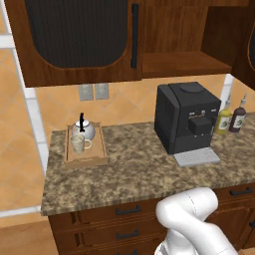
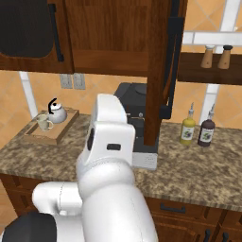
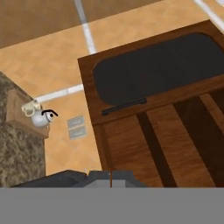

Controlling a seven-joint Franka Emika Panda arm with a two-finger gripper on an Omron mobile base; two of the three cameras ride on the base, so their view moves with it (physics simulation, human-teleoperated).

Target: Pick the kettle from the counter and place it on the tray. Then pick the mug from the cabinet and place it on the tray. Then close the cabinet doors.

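Observation:
The wooden tray lies at the left end of the granite counter. On it the silver kettle stands behind the cream mug; both also show in the right base view, kettle and mug. The cabinet's left door is closed. Its right door stands open, edge-on, and the bare shelf shows. In the hand view my gripper is shut with nothing in it, up near the cabinet, facing the left door and its bar handle, far from the tray.
A big black coffee machine with a grey drip grate stands mid-counter. Two bottles stand to its right. Wall outlets sit above the tray. Drawers run under the counter. A side shelf holds two shakers.

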